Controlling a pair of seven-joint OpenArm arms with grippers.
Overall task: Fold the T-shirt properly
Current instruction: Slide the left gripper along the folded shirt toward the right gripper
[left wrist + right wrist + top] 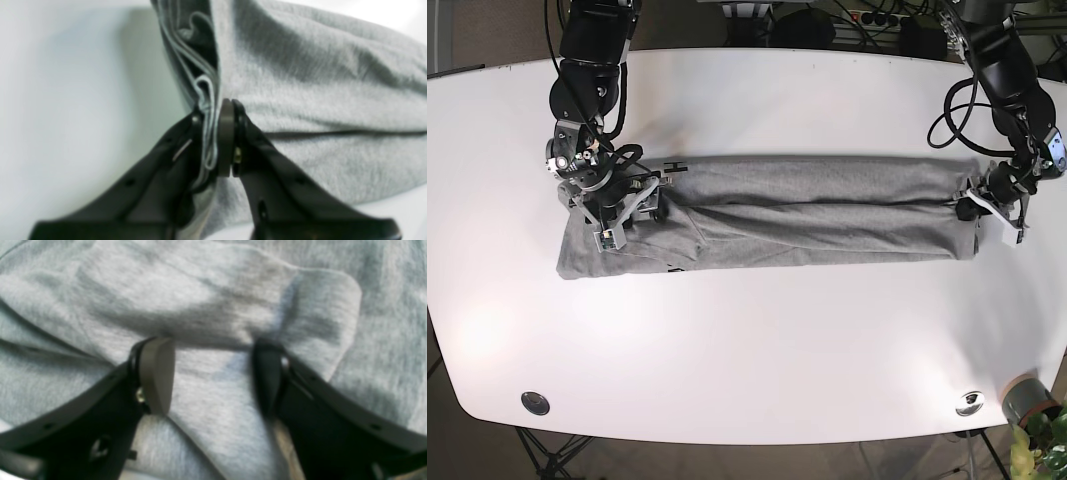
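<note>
The T-shirt (807, 212) is laid across the white desk (757, 340) as a long folded band. Its bunched edge is pinched between the closed jaws of the left gripper (217, 140) at the band's end. The right gripper (213, 376) is spread wide over the cloth at the other end, with nothing held.

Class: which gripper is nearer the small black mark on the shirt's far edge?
Right. The right gripper sits beside the black mark; the left gripper clamps the T-shirt at the opposite end.
</note>
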